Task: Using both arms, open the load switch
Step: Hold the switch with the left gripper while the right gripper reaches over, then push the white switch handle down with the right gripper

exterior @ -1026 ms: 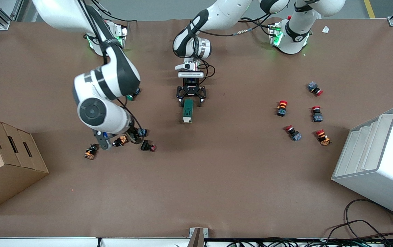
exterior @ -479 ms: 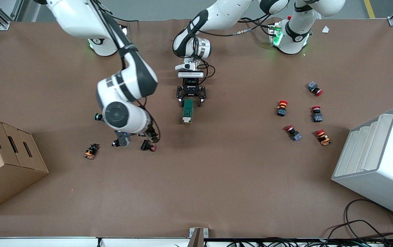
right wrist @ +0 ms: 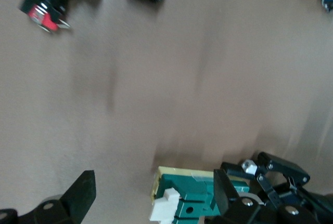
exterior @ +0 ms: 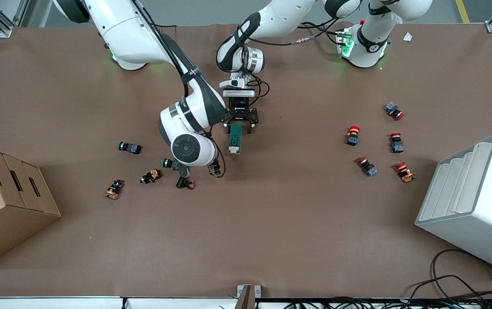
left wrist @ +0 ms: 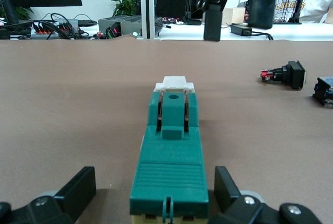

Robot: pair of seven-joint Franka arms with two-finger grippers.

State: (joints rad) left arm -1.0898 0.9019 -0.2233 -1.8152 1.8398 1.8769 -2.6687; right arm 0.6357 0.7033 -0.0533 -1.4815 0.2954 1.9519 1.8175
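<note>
Here, load switch (left wrist: 169,167) between left gripper (left wrist: 151,203) open jaws, untouched

The load switch (exterior: 235,138) lies on the counter (exterior: 271,223) near its middle, its lever end toward the front camera. My left pincer (exterior: 239,125) straddles the switch's other end, a finger on each side. My right pincer (exterior: 198,168) hangs above the counter just beside the switch, toward the right arm's end, over a cluster of push buttons (exterior: 151,176). A second cluster (exterior: 375,146) sits well apart toward the left arm's end, near the white rack (exterior: 473,201). A cardboard box (exterior: 5,201) stands at the right arm's end.
</note>
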